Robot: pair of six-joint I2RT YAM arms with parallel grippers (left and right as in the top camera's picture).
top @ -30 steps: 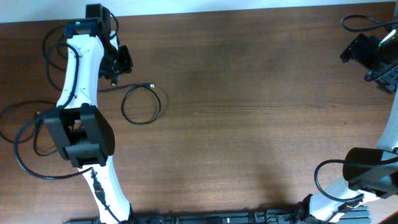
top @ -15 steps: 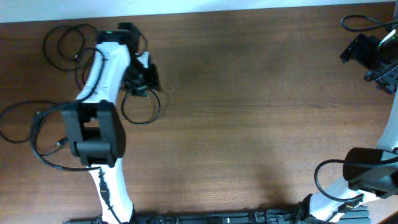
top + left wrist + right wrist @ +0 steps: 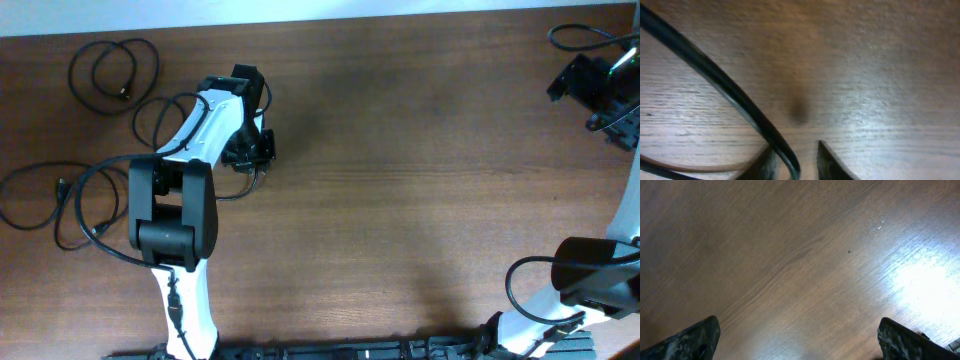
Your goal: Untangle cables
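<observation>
Thin black cables lie at the table's left. One coil (image 3: 112, 72) is at the far left back and a long loose cable (image 3: 30, 195) is by the left edge. A third loop (image 3: 240, 190) is mostly hidden under my left arm. My left gripper (image 3: 250, 150) is low over that loop. In the left wrist view its fingers (image 3: 796, 167) are close together, with this cable (image 3: 715, 82) running between them. The cable touches the left finger, and a small gap is left at the right finger. My right gripper (image 3: 600, 85) is wide open and empty (image 3: 797, 340) at the far right back.
Thicker black arm wires (image 3: 85, 215) loop beside the left arm's base and near the right gripper (image 3: 572, 38). The table's back edge (image 3: 400, 12) runs along the top. Bare wood (image 3: 420, 200) lies between the arms.
My left gripper has moved right and toward the front, from the back left corner onto the loop. The coil it hid at the back left now shows. The right arm has not moved.
</observation>
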